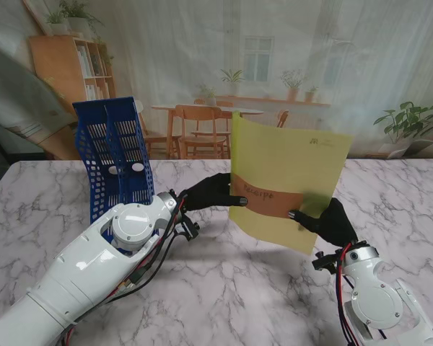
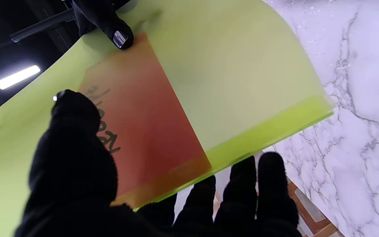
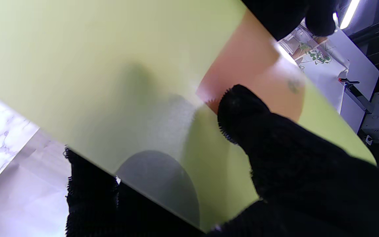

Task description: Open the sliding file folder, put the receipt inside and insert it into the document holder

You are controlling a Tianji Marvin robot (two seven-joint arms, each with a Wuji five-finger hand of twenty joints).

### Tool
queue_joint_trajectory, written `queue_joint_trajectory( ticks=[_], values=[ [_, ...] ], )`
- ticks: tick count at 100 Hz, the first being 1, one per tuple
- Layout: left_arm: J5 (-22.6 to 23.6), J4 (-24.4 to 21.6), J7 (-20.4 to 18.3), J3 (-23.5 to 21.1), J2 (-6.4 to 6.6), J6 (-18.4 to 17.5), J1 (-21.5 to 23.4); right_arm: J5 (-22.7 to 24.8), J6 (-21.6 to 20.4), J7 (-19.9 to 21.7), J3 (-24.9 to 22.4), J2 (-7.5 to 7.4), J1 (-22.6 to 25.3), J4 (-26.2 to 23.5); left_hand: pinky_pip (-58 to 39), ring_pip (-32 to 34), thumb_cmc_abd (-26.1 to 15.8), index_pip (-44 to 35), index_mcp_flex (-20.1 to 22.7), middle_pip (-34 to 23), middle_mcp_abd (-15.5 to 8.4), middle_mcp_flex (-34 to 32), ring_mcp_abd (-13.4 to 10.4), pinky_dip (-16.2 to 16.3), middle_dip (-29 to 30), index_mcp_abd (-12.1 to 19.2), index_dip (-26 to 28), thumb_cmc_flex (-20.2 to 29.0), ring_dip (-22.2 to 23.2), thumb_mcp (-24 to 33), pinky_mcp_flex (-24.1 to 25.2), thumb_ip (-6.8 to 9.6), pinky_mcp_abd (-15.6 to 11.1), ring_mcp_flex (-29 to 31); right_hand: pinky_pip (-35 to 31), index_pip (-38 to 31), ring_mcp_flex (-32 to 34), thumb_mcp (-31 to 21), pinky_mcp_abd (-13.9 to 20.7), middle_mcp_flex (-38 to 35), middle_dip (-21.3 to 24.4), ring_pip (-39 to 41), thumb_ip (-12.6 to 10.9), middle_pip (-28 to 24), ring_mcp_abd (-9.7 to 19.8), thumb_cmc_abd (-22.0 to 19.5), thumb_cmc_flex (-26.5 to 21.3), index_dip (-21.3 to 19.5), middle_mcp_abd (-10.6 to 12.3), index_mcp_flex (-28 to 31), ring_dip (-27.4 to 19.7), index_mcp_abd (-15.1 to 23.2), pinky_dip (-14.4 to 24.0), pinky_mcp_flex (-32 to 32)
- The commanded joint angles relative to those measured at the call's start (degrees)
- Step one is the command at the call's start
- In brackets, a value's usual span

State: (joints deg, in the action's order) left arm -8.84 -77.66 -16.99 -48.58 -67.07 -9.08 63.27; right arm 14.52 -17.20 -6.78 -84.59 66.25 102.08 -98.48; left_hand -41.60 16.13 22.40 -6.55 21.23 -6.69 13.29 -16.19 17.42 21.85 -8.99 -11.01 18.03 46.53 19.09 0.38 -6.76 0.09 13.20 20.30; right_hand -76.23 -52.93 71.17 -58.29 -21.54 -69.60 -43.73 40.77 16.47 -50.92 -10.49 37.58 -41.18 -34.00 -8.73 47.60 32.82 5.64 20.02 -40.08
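Note:
A translucent yellow-green file folder [image 1: 289, 180] is held upright above the table, between both hands. Inside it shows an orange receipt [image 1: 268, 202] with handwriting. My left hand [image 1: 213, 193] is open around the folder's left edge, thumb on the receipt area [image 2: 74, 112]. My right hand [image 1: 330, 220] grips the lower right corner, thumb on the front [image 3: 242, 112] and fingers behind. The folder [image 2: 235, 72] and receipt [image 2: 143, 118] fill the left wrist view; the folder [image 3: 94, 65] fills the right wrist view too. The blue mesh document holder [image 1: 115, 155] stands at the far left.
The marble table [image 1: 224, 288] stretches under both arms. The document holder is upright, left of the folder and close behind my left forearm [image 1: 108, 252]. A printed backdrop of a room hangs behind the table's far edge.

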Motion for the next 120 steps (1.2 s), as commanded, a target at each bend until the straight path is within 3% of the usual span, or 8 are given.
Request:
queue_joint_trajectory(
  ticks=[1,24,45,64,76,85,98,120],
  values=[
    [0.0,-0.1,-1.0,0.3,-0.33,0.1,-0.5,-0.6,-0.1,0.6,0.2,-0.02,0.0,-0.3,3.5,-2.3,1.8,0.9,-2.9,2.2,-0.6,6.2,0.9,-2.3,1.7,2.3,0.1,-2.1,-1.6,-1.0,2.2,-1.39,-1.4,-4.8,-0.2,-7.2,0.3,-5.1,0.0,-0.2,-0.3,1.1,-3.3,-2.0,0.3,-4.9,-5.7,-2.4,0.5,4.3,-0.5,7.4,0.2,0.3],
    [1.2,0.0,1.4,-0.5,-0.78,1.9,0.1,-1.7,-0.4,0.9,-0.2,0.02,0.4,-0.7,8.2,-3.2,1.9,4.1,-8.8,7.5,0.7,10.6,1.3,-4.4,3.5,0.1,0.3,-2.5,-2.8,-1.0,5.4,-1.56,-1.7,-11.7,-0.2,-7.2,0.3,-5.1,-0.1,-0.1,-0.3,1.1,-3.3,-2.1,0.3,-5.0,-5.7,-2.5,0.5,4.2,-0.5,7.3,0.3,0.3],
    [-1.2,-0.8,0.1,-0.5,-0.83,2.8,0.2,-1.9,0.5,1.4,0.5,-0.07,-0.2,-0.6,10.5,-3.7,1.3,3.4,-7.5,7.1,-0.3,6.2,-0.6,-5.6,1.5,1.5,0.2,-2.1,-3.4,-0.7,4.3,-1.16,-0.8,-10.4,-0.2,-7.1,0.2,-5.2,-0.3,0.0,-0.4,1.2,-3.3,-2.2,0.2,-5.0,-5.7,-2.6,0.3,4.3,-0.5,7.2,0.3,0.5],
    [-5.5,-2.3,-1.6,-0.3,-1.08,4.3,0.9,-1.8,0.5,0.6,1.2,0.13,-1.0,0.0,1.4,-0.1,-2.7,-0.4,-0.1,1.9,-2.4,-10.2,-4.9,-1.2,-1.4,0.9,1.9,5.8,-2.4,3.4,-3.7,-0.07,-2.9,3.5,0.1,-7.1,-0.7,-5.0,-0.1,0.6,-0.3,0.9,-3.3,-2.0,0.1,-5.3,-5.7,-2.8,0.5,4.1,-0.5,7.5,0.3,1.1],
    [-7.1,-3.7,0.1,-0.5,-1.68,5.5,1.9,-2.1,0.6,0.1,1.4,0.27,-1.3,0.3,-7.6,4.1,-12.3,-6.2,9.8,-5.6,-3.5,-22.4,-6.2,2.2,-2.7,2.9,4.0,17.5,-2.1,6.2,-11.1,0.19,-3.7,14.6,0.7,-7.0,-1.9,-4.8,-0.1,1.2,0.6,-0.3,-3.3,-1.0,-0.1,-5.6,-5.7,-3.0,0.7,3.8,-1.0,7.8,0.3,1.9],
    [-7.5,-5.3,2.2,-0.7,-2.08,6.3,2.9,-2.3,0.7,0.2,1.4,0.29,-1.4,0.5,-13.4,8.4,-13.0,-13.2,18.7,-7.7,-3.1,-31.1,-4.9,3.5,-3.7,1.5,8.7,27.0,-1.7,5.2,-17.3,-0.36,-2.8,21.7,1.2,-6.9,-3.0,-4.5,-0.1,1.8,1.3,-1.7,-3.3,-0.4,-0.1,-6.0,-5.8,-3.1,0.8,3.3,-1.7,7.8,0.2,2.9],
    [-5.7,-6.8,4.7,-0.7,-2.23,6.5,3.8,-2.7,0.9,0.0,1.6,0.36,-1.5,0.5,-17.6,11.9,-12.0,-17.8,23.8,-8.4,-0.3,-37.5,-1.9,3.9,-3.8,-0.3,7.1,27.4,-0.8,9.3,-23.8,-1.29,-1.7,28.0,2.6,-5.9,-6.4,-2.9,-0.3,4.1,4.6,-6.3,-3.2,2.5,-0.8,-7.6,-6.2,-1.7,0.4,1.0,-3.6,7.4,0.7,6.6],
    [0.4,-8.8,11.1,-1.9,-2.49,4.9,6.2,-3.8,2.0,0.7,1.1,0.32,-0.7,-0.4,-19.9,14.7,-10.7,-23.0,26.0,-9.7,1.9,-40.7,0.1,2.3,-4.5,-1.2,5.9,27.4,-0.2,11.7,-28.4,-1.9,-1.2,31.4,10.7,-2.1,-25.3,10.7,-2.3,24.7,13.3,-12.9,-4.0,10.9,-1.4,-11.5,-4.3,12.0,-0.3,-13.9,-7.5,3.1,2.5,22.0]
  ],
)
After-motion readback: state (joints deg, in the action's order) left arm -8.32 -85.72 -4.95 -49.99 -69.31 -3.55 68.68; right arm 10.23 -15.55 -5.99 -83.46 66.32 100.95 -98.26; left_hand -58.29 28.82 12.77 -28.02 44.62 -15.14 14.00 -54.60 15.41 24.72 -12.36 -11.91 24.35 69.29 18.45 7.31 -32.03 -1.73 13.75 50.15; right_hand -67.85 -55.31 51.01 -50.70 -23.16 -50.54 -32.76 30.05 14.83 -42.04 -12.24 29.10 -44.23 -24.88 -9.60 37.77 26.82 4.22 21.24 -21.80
